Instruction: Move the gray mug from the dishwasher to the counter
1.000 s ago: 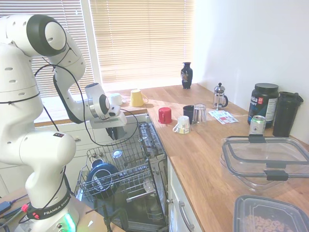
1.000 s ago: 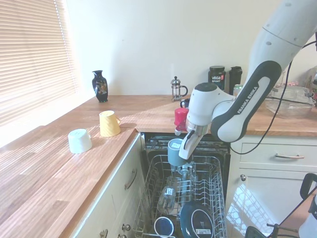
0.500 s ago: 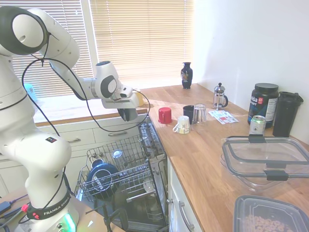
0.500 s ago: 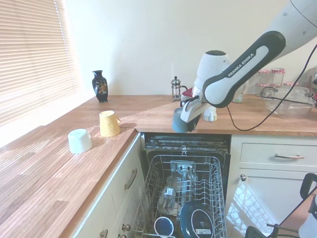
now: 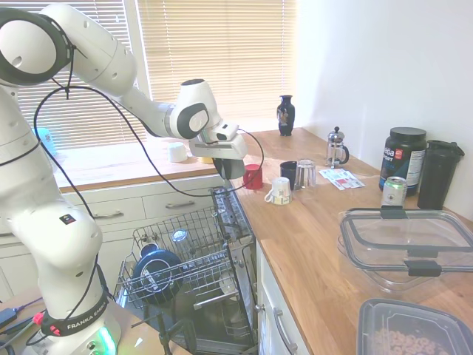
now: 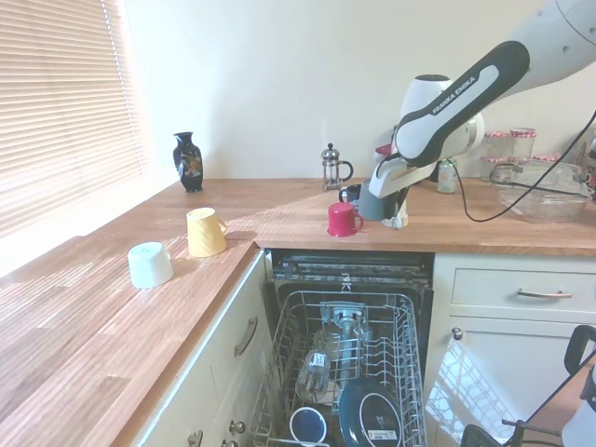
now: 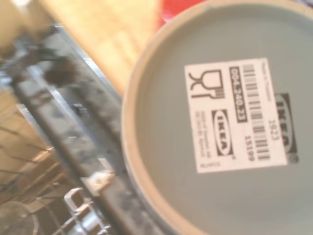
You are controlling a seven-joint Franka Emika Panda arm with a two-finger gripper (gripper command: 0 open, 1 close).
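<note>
Under the tool (image 6: 380, 198) I see the edge of the worktop (image 6: 279, 219) where it meets the open dishwasher (image 6: 349, 372), and the tool is clamped on the gray mug (image 6: 375, 202), carrying it in the air clear of the wood. Just beside the mug, toward the window side, the red cup (image 6: 341, 219) stands on the worktop, and the wire rack (image 5: 181, 255) lies well below. In the wrist view I get the mug's base (image 7: 230, 132) with a white barcode sticker (image 7: 239, 113).

opposite wide views across the dishwasher (image 5: 194, 274); wrist view close
</note>
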